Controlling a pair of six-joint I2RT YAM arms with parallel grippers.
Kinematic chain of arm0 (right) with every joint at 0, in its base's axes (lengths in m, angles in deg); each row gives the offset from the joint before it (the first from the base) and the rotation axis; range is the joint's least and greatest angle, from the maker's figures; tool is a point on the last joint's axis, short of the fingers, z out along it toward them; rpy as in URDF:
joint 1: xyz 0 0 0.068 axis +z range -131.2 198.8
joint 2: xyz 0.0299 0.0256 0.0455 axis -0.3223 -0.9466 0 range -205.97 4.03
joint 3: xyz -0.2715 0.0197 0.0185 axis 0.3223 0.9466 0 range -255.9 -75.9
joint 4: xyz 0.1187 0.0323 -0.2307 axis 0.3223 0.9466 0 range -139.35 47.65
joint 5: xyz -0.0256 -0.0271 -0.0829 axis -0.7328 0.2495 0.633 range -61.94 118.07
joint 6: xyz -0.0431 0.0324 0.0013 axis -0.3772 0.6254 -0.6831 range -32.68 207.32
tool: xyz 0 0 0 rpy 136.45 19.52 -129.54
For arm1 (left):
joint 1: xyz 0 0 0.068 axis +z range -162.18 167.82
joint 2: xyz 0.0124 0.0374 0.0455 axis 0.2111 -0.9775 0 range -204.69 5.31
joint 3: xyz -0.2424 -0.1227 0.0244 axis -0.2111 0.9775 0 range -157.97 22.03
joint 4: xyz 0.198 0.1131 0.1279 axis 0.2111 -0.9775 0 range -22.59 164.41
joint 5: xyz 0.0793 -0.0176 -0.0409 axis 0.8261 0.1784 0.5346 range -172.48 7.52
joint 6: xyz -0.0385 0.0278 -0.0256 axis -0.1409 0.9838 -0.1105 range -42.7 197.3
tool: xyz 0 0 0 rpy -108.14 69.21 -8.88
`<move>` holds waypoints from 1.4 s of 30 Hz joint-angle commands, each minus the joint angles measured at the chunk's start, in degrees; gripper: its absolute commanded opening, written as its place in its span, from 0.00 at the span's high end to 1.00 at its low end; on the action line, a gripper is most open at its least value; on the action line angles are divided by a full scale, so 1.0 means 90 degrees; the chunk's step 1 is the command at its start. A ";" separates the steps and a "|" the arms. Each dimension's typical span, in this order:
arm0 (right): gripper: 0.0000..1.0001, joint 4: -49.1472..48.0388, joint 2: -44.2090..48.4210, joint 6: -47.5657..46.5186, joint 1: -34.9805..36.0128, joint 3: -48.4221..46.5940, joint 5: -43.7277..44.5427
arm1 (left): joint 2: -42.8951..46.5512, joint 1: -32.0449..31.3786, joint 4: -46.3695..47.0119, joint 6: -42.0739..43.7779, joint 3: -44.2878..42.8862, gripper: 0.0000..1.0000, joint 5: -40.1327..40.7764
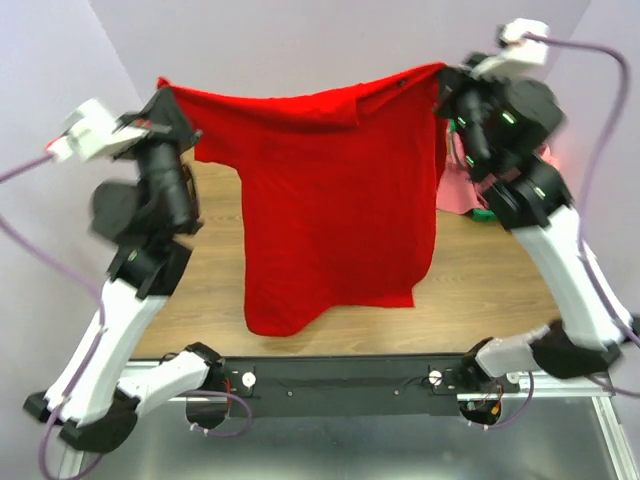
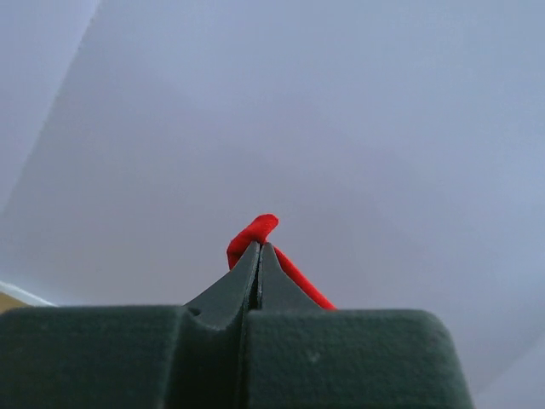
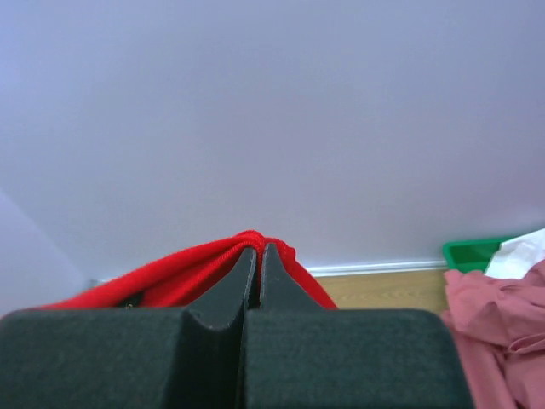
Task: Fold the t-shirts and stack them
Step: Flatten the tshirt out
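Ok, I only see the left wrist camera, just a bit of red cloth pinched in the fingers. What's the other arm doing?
Observer: The right gripper is shut on the other top corner of the red t-shirt.
Operator: Is it spread out?
Observer: Yes, it hangs like a curtain between the left gripper and the right one.
Operator: Any pink ones?
Observer: Salmon pink t-shirts lie crumpled in and over the green bin, by the right arm.

Wooden bench [image 1: 490, 270]
A heap of pink shirts [image 3: 494, 332] lies at the far right, in and over a green bin [image 3: 473, 251] near the wall.
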 commanded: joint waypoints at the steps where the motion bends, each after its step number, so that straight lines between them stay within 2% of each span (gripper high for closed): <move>1: 1.00 0.0064 -0.1327 -0.0693 -0.0475 -0.0960 0.0544 | -0.1165 0.0603 0.0807 0.1014 -0.0586 1.00 0.0447; 2: 1.00 0.0064 -0.1668 -0.0693 -0.0680 -0.1243 0.0320 | -0.1421 0.0859 0.0631 0.0888 -0.0852 1.00 0.0105; 3: 1.00 0.0064 -0.2203 -0.0693 -0.0963 -0.1807 0.0047 | -0.1936 0.1219 0.0243 0.0461 -0.1396 1.00 -0.0681; 4: 0.99 0.0054 -0.2518 -0.0896 -0.1062 -0.2141 -0.0091 | -0.2154 0.1754 0.0113 0.0332 -0.1633 1.00 -0.1095; 5: 1.00 0.0054 -0.2782 -0.0937 -0.1121 -0.2492 -0.0122 | -0.2369 0.1953 0.0063 0.0224 -0.1868 1.00 -0.1312; 8: 0.99 0.0054 -0.3516 -0.1210 -0.1171 -0.3987 -0.0462 | -0.2937 0.2160 -0.0161 0.0437 -0.2874 1.00 -0.1899; 9: 1.00 0.0054 -0.3585 -0.1249 -0.1180 -0.4299 -0.0908 | -0.3005 0.2160 -0.0171 0.0650 -0.3166 1.00 -0.2306; 12: 1.00 -0.0014 -0.3381 -0.0987 -0.1190 -0.4245 -0.1292 | -0.2880 0.2179 -0.0201 0.0662 -0.3257 1.00 -0.2700; 17: 1.00 -0.0102 -0.2329 -0.1015 -0.1190 -0.2499 -0.2006 | -0.2138 0.2238 -0.0152 0.0662 -0.2351 1.00 -0.2565; 18: 1.00 -0.0093 -0.2094 -0.1044 -0.1200 -0.1732 -0.2045 | -0.1789 0.2248 -0.0123 0.0643 -0.1788 1.00 -0.2332; 19: 1.00 -0.0092 -0.1859 -0.1064 -0.1190 -0.1725 -0.2084 | -0.1582 0.2248 -0.0103 0.0585 -0.1415 1.00 -0.2214; 20: 1.00 -0.0112 -0.1325 -0.1045 -0.1190 -0.0700 -0.2278 | -0.1348 0.2248 0.0023 0.0468 -0.1015 1.00 -0.2116; 21: 1.00 -0.0112 -0.1088 -0.1045 -0.1190 -0.0254 -0.2377 | -0.0853 0.2238 0.0072 0.0370 -0.0102 1.00 -0.2096; 22: 1.00 -0.0112 -0.0853 -0.1045 -0.1190 0.0301 -0.2455 | -0.0606 0.2248 0.0044 0.0176 0.0361 1.00 -0.2066; 23: 1.00 -0.0131 -0.0571 -0.0958 -0.1190 0.0771 -0.2562 | -0.0343 0.2248 -0.0024 -0.0077 0.0811 1.00 -0.2115; 24: 1.00 -0.0122 -0.0142 -0.0937 -0.1190 0.1655 -0.2786 | 0.0134 0.2238 -0.0064 -0.0592 0.1782 1.00 -0.2183; 29: 0.98 -0.0063 0.1042 -0.0362 -0.1171 0.3994 -0.3977 | 0.1484 0.2238 -0.1224 -0.2752 0.3996 1.00 -0.1656; 30: 0.93 -0.0063 0.1440 -0.0119 -0.1180 0.4714 -0.4434 | 0.1941 0.2238 -0.1700 -0.3297 0.4531 1.00 -0.1743; 31: 0.93 -0.0063 0.1444 -0.0117 -0.1171 0.5136 -0.4738 | 0.2177 0.2238 -0.1985 -0.3303 0.4778 1.00 -0.1802; 32: 0.83 -0.0063 0.1782 0.0183 -0.1171 0.5498 -0.5002 | 0.2402 0.2238 -0.2239 -0.3892 0.5012 1.00 -0.1860; 33: 0.79 -0.0082 0.1902 0.0331 -0.1171 0.5831 -0.5556 | 0.2646 0.2238 -0.2657 -0.4130 0.5247 1.00 -0.1967; 34: 0.72 -0.0112 0.2009 0.0564 -0.1171 0.6424 -0.5658 | 0.3103 0.2238 -0.2749 -0.4239 0.5616 1.00 -0.2094; 35: 0.62 -0.0238 0.2233 0.0760 -0.1151 0.6633 -0.5475 | 0.3320 0.2238 -0.3291 -0.4627 0.5726 0.86 -0.2144; 36: 0.62 -0.0210 0.2332 0.0917 -0.1151 0.6809 -0.5193 | 0.3718 0.2228 -0.3548 -0.4872 0.5853 0.74 -0.2202; 37: 0.62 -0.0200 0.2439 0.1112 -0.1151 0.6917 -0.4891 | 0.3916 0.2228 -0.3666 -0.4894 0.5912 0.55 -0.2203; 38: 0.57 -0.0064 0.2556 0.1317 -0.1151 0.7015 -0.4520 | 0.4101 0.2238 -0.3745 -0.4856 0.5932 0.06 -0.2184; 39: 0.54 -0.0034 0.2799 0.1377 -0.1151 0.7035 -0.4081 | 0.4384 0.2238 -0.3939 -0.4836 0.5855 0.01 -0.2193; 40: 0.48 -0.0014 0.2917 0.1435 -0.1151 0.7045 -0.3942 | 0.4483 0.2228 -0.3980 -0.4816 0.5787 0.01 -0.2241; 41: 0.34 -0.0014 0.3015 0.1639 -0.1161 0.7045 -0.3844 | 0.4552 0.2238 -0.3990 -0.4807 0.5718 0.01 -0.2290; 42: 0.29 -0.0024 0.3113 0.1680 -0.1151 0.7026 -0.3823 | 0.4601 0.2228 -0.3970 -0.4778 0.5660 0.01 -0.2339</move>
